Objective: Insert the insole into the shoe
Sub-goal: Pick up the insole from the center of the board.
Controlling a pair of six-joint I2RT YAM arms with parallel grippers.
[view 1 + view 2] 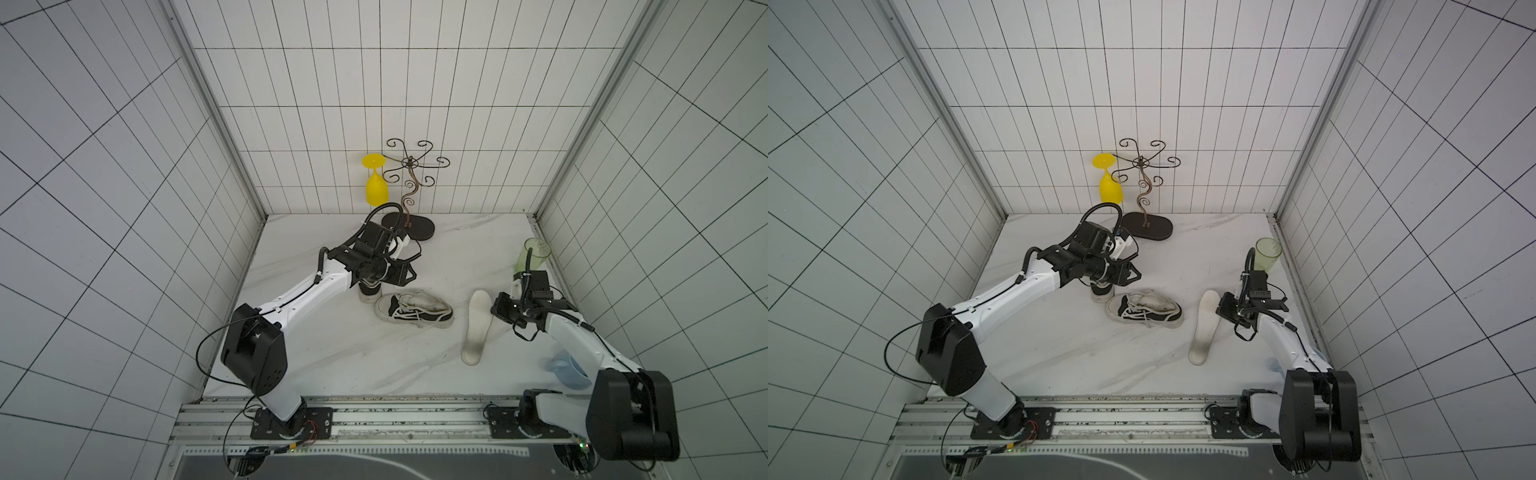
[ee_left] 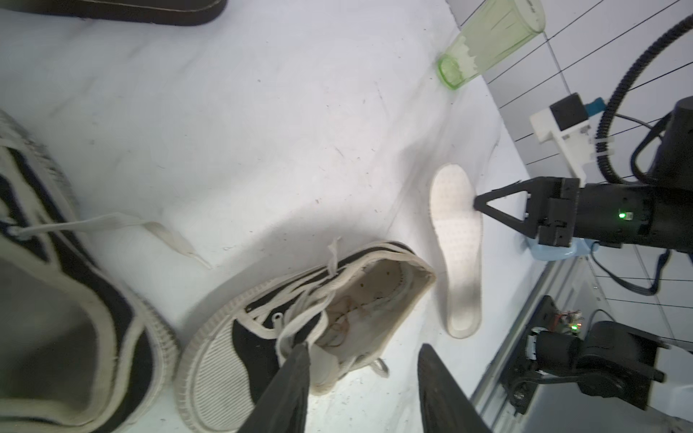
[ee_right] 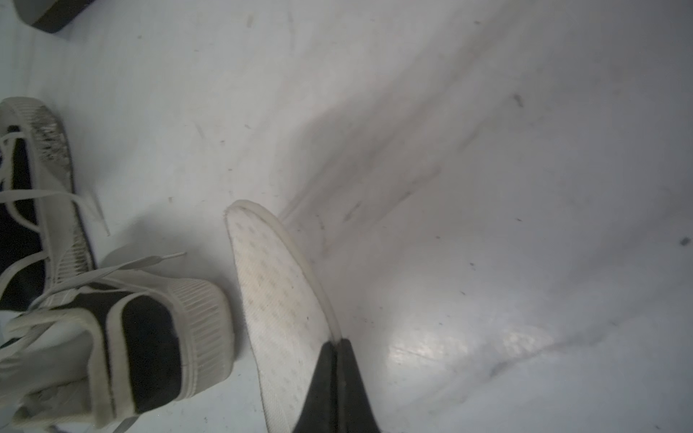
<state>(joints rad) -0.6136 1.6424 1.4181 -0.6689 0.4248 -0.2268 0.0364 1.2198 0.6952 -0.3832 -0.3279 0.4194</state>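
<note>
A black-and-white shoe (image 1: pixel 413 311) (image 1: pixel 1144 311) stands upright mid-table, its heel turned toward the white insole (image 1: pixel 477 328) (image 1: pixel 1204 328). The insole is to the right of the shoe, its gripped rim raised. My right gripper (image 1: pixel 493 309) (image 3: pixel 337 343) is shut on the insole's right rim near its far end, and this also shows in the left wrist view at the insole (image 2: pixel 455 240). My left gripper (image 1: pixel 409 276) (image 2: pixel 362 356) hangs open just behind the shoe. Its fingers (image 2: pixel 292 375) are clear of the laces and nothing is between the two.
A second shoe (image 1: pixel 370 293) (image 2: pixel 67 300) stands beneath the left wrist. A metal rack (image 1: pixel 409 166) on a dark base holds a yellow goblet (image 1: pixel 376 185) at the back. A green cup (image 1: pixel 534 253) stands by the right wall, and something light blue (image 1: pixel 565 370) lies behind the right arm.
</note>
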